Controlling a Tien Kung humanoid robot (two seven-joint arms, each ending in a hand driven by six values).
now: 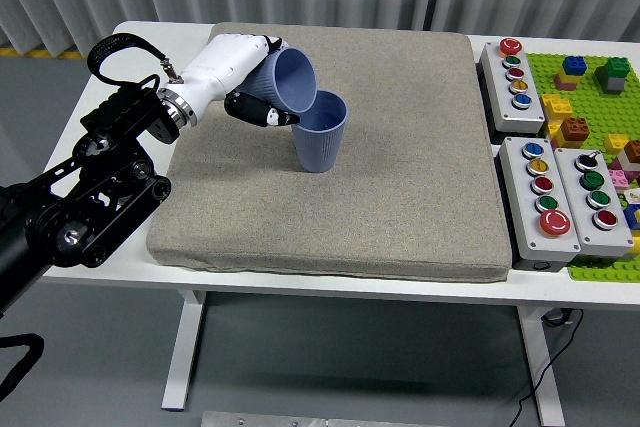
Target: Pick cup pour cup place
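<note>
Black jointed left arm (pixel 90 197), looped cable, white hand (pixel 235 72), black fingertips.

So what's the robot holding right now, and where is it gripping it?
The left hand holds the tilted blue cup around its side wall, mouth tipped over the upright blue cup.
</note>
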